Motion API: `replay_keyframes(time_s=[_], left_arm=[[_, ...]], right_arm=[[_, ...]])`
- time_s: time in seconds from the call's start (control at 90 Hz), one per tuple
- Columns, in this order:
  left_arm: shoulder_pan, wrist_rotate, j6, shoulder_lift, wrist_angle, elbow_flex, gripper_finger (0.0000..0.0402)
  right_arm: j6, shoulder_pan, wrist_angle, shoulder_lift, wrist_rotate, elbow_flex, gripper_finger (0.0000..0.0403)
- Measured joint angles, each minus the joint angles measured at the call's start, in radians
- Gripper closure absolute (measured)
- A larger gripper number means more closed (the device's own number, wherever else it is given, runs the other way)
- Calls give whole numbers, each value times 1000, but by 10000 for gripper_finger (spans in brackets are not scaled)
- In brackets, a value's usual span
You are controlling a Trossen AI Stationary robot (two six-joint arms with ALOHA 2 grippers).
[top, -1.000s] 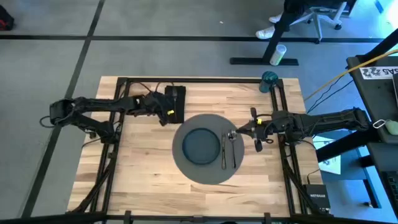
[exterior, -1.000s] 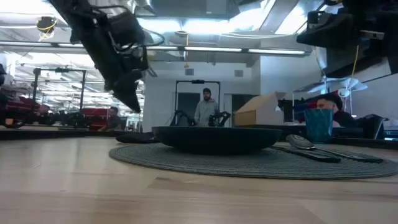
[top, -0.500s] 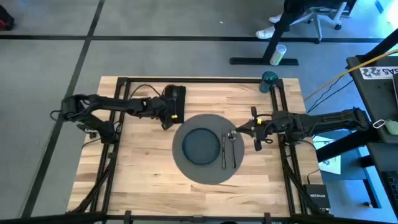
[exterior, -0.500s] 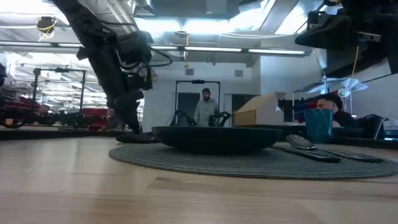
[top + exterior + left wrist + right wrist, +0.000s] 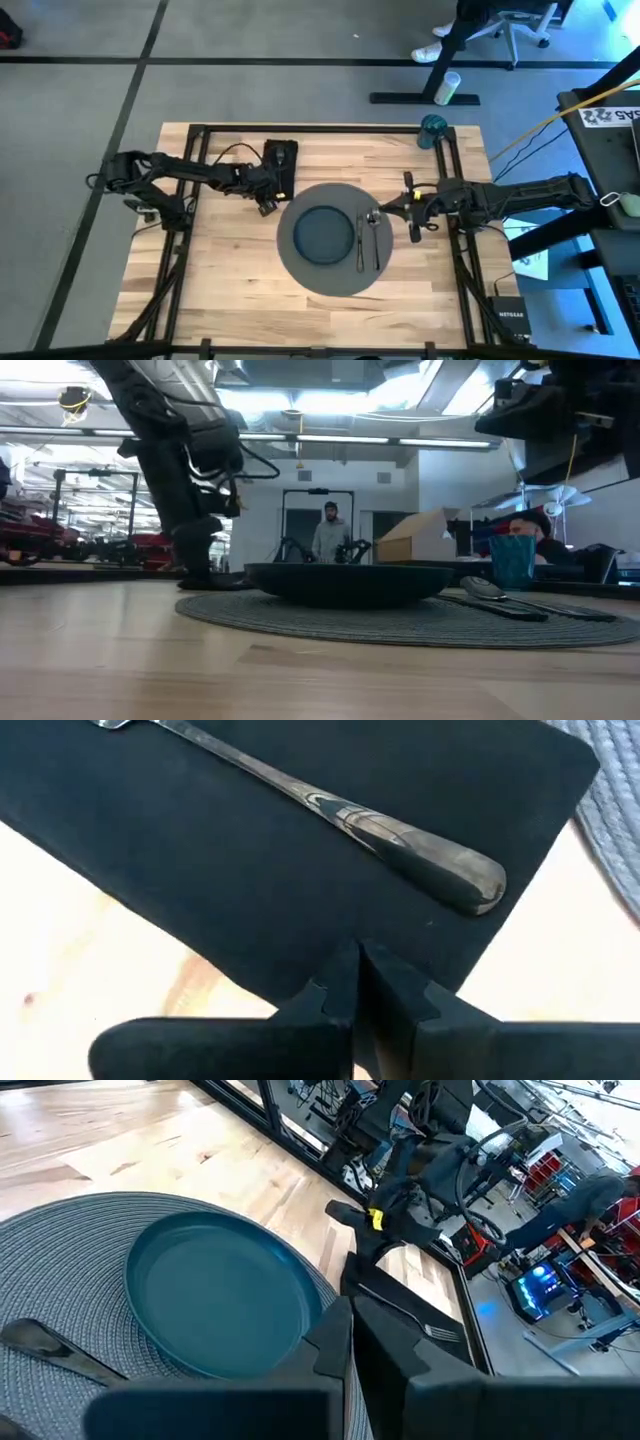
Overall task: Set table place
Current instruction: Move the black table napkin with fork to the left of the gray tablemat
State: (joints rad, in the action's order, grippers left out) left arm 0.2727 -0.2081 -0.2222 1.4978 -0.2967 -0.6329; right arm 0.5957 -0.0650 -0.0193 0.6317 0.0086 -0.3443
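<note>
Napkin edge being met by the left gripper (image 5: 357,982), jaws closed.
The mat (image 5: 300,265) is lying mid-bench (image 5: 230,280) under a plate (image 5: 322,234); the right gripper (image 5: 409,203), jaws closed, is being held beside its right rim.

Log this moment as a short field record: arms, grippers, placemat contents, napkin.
left gripper: shut on the near edge of the napkin, low at the table
right gripper: shut, beside the placemat's right edge
placemat: holds the plate, with spoon and knife to its right
napkin: black, left-rear of the placemat, fork lying on it
</note>
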Motion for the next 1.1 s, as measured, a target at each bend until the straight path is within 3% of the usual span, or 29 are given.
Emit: replay_keyframes(time_s=[0.278,0.533,0.967,1.1], left_arm=[[-134,-70,-176,-12,29,100,402],[-224,-138,-253,-18,-2,112,402],[-333,-147,-436,-129,-295,121,402],[-401,-162,-507,-134,-319,123,402]], right_arm=[[-8,0,6,0,0,0,403],[-8,0,11,0,0,0,403],[-11,0,16,0,-1,0,403],[-11,0,16,0,0,0,403]])
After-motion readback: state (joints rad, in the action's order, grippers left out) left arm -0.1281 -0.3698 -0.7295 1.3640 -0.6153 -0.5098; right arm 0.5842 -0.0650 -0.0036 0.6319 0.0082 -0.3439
